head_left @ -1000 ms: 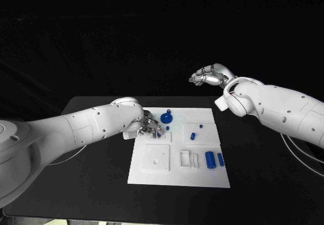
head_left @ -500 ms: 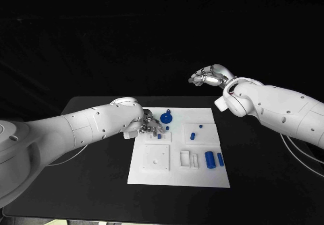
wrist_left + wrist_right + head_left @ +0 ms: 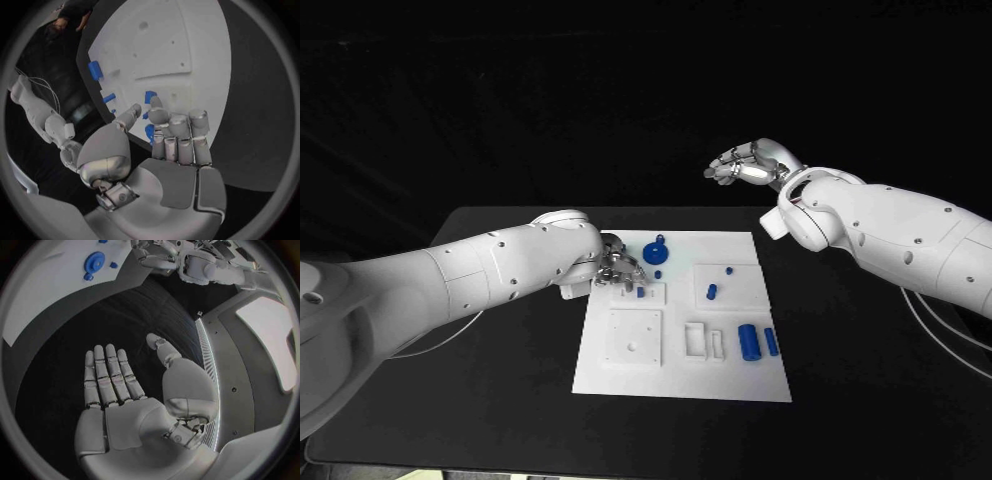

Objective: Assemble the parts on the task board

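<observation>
Lying lengthwise: pegs [image 3: 759,341], long axis front-back.

Black table [image 3: 862,400] under the board, w/ black backdrop [image 3: 589,100] behind it.

The desk [image 3: 473,400] is a black, matte surface. One item lies directly on it: the white task board [image 3: 682,385], a rectangular plate set flat near the middle of the desk, its long sides running away from the robot. The task board stands clear of every desk edge, with bare black surface showing on its left, right and near sides.
</observation>
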